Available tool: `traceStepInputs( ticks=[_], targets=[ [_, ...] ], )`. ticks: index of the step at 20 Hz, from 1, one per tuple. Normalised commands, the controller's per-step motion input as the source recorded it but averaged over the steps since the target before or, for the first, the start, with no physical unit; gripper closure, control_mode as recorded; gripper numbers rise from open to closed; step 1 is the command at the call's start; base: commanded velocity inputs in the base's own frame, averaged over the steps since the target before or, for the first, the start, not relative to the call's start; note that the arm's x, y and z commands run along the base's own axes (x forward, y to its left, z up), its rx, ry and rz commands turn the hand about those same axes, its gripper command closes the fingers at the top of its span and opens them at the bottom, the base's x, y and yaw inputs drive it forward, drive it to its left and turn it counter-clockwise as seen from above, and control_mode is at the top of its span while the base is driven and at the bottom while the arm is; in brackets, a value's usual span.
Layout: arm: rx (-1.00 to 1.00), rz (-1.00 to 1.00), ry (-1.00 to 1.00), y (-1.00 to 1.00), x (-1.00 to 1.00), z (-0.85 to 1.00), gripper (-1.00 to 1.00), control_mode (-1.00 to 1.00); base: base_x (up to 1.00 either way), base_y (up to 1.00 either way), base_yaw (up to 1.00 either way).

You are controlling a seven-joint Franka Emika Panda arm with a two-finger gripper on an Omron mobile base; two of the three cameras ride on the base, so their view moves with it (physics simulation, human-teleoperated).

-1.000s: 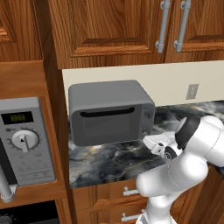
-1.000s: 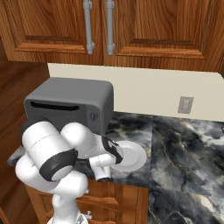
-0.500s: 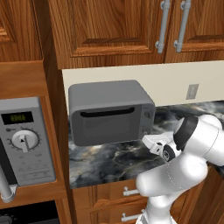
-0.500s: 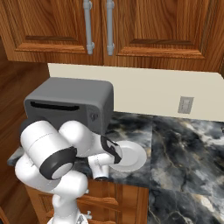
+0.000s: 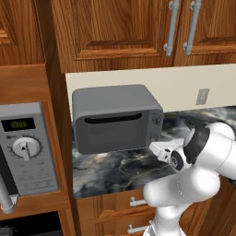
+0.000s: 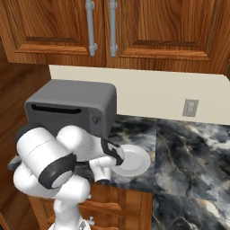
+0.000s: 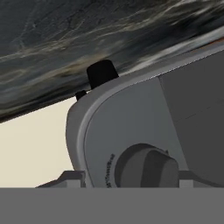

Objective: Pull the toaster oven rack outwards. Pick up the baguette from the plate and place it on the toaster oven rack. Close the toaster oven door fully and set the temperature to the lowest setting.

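Pincer (image 5: pixel 156 148) at toaster oven (image 5: pixel 115 117) knob (image 7: pixel 146 168); door shut.

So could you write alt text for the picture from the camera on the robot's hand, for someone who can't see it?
Very close view of the grey toaster oven, rolled upside down, with a round grey knob on its rounded front corner at the bottom. A small black foot sticks up against the dark marbled counter, and a cream wall lies beside the oven.

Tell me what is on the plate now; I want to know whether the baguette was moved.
The visible part of the plate is bare white. Its near-left portion is covered by the robot's arm, so that part cannot be checked.
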Motion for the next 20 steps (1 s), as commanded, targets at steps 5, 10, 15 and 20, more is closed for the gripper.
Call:
traceStepInputs(
  ticks=[5,10,15,20],
  targets=[
    [0.00,-0.17,0.03,0.36,0.00,-0.06,1.00,-1.00,0.00,0.00,0.00],
    [0.01,-0.03,0.04,0.08,-0.01,0.00,1.00,-1.00,0.00,0.00,0.00],
    [0.00,-0.01,0.02,0.01,-0.01,-0.03,1.00,-1.00,0.00,0.00,0.00],
    [-0.02,-0.17,0.12,0.43,0.13,-0.04,1.00,-1.00,0.00,0.00,0.00]
  ],
)
